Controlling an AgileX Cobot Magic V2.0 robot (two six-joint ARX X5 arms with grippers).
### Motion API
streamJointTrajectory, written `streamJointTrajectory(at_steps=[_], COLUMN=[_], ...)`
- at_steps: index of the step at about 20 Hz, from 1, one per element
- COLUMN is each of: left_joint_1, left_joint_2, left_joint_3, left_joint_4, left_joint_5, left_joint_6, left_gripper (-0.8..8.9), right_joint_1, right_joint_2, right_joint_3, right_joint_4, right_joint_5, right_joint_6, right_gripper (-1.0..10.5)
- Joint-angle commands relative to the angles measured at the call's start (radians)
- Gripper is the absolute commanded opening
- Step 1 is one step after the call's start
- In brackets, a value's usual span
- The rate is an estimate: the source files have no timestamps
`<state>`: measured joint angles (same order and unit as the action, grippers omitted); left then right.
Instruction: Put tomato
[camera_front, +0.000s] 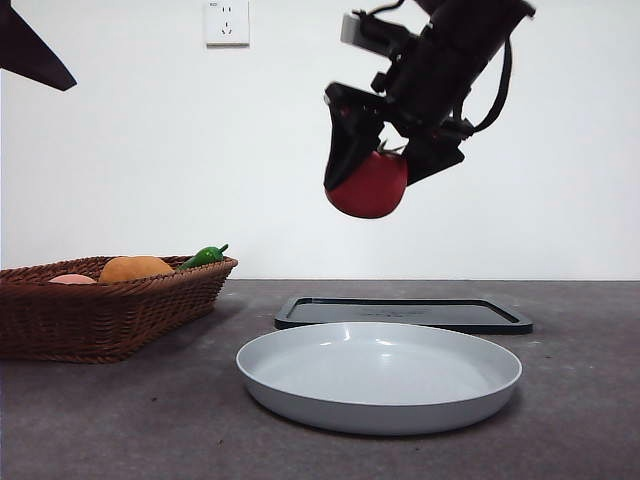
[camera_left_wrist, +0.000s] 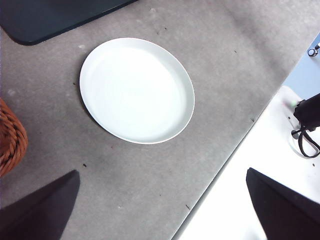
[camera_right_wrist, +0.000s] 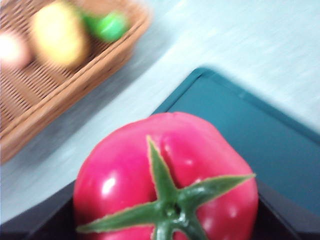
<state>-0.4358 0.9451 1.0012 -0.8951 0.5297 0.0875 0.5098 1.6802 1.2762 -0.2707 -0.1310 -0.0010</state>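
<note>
Tomato carried high over the plate

The right gripper (camera_front: 372, 165), upper centre-right of the front view, is clamped on the tomato (camera_front: 367, 186), which hangs well above the white plate (camera_front: 380, 405) on the desk (camera_front: 120, 420). It looks glossy and slippery, probably light and firm; holding its round sides seems best. The left gripper (camera_left_wrist: 160, 212) waits, jaws spread. The right wrist view is blurred; no readable writing shows.
</note>
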Motion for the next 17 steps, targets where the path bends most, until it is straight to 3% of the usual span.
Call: streamJointTrajectory(at_steps=[1,7,16,17], left_joint_1=[-0.004,-0.004,-0.004,-0.004], left_joint_2=[0.005,0.005,0.005,0.005], left_joint_3=[0.021,0.021,0.021,0.021], left_joint_4=[0.005,0.003,0.0,-0.002], left_joint_5=[0.006,0.006,0.006,0.006], left_joint_6=[0.009,0.008,0.008,0.008], left_gripper=[5.29,5.29,5.29,5.3], right_joint_1=[-0.029,-0.111,-0.139,-0.14], right_joint_2=[0.111,0.341,0.437,0.438], right_joint_3=[0.073,0.244,0.262,0.262], right_joint_4=[0.005,0.006,0.0,-0.007], right_joint_5=[0.002,0.005,0.002,0.002], right_joint_6=[-0.007,-0.007,-0.008,-0.008], right_gripper=[1.5,1.5,1.6,2.1])
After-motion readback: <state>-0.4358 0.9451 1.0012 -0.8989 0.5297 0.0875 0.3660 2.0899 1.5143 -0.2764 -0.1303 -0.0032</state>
